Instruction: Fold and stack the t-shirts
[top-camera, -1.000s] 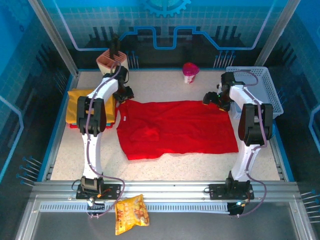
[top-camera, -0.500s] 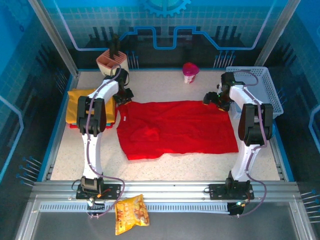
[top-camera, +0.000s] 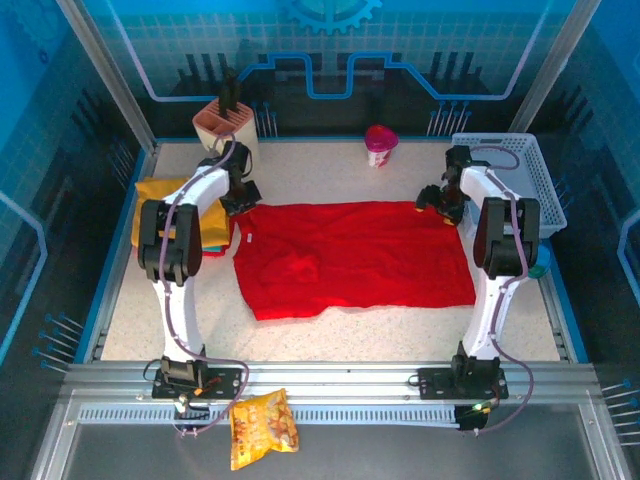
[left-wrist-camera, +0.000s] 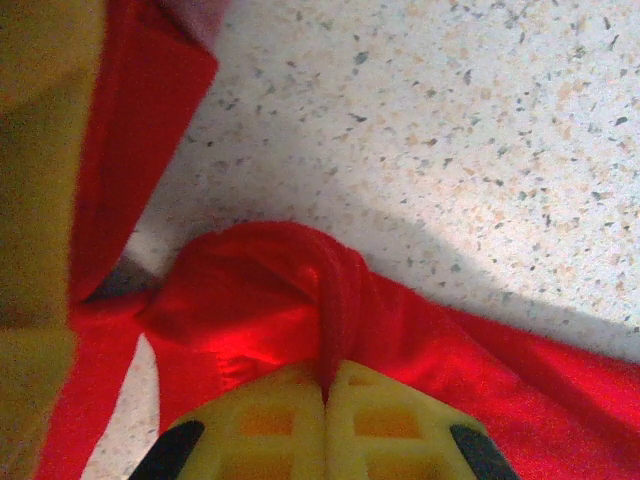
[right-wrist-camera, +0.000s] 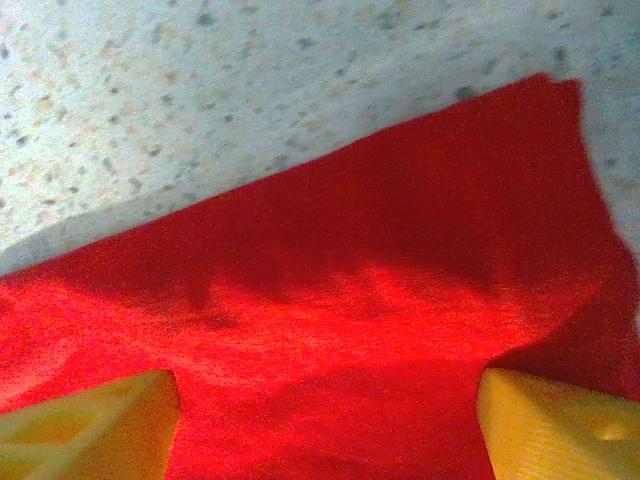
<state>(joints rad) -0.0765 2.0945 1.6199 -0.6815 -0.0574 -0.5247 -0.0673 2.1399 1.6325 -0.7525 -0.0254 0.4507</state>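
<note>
The bright red t-shirt (top-camera: 355, 258) lies spread flat in the middle of the table. My left gripper (top-camera: 240, 199) is at its far left corner. In the left wrist view the gripper (left-wrist-camera: 330, 385) is shut on a raised pinch of the red cloth (left-wrist-camera: 335, 290). My right gripper (top-camera: 439, 200) is at the far right corner. Its yellow fingers (right-wrist-camera: 90, 432) stand wide apart and open, with flat red cloth (right-wrist-camera: 330, 330) between them. The mustard yellow t-shirt (top-camera: 168, 208) lies folded at the left, and a red edge (left-wrist-camera: 135, 150) shows beneath it.
A white lattice basket (top-camera: 523, 178) stands at the back right, just beyond the right arm. A pink cup (top-camera: 380, 144) and a pinkish holder (top-camera: 224, 120) stand along the back edge. A snack bag (top-camera: 262, 427) lies on the front rail.
The left gripper has shut on the far left corner of the red shirt, and its arm has swung left. The right gripper has shifted slightly right over the far right corner.
</note>
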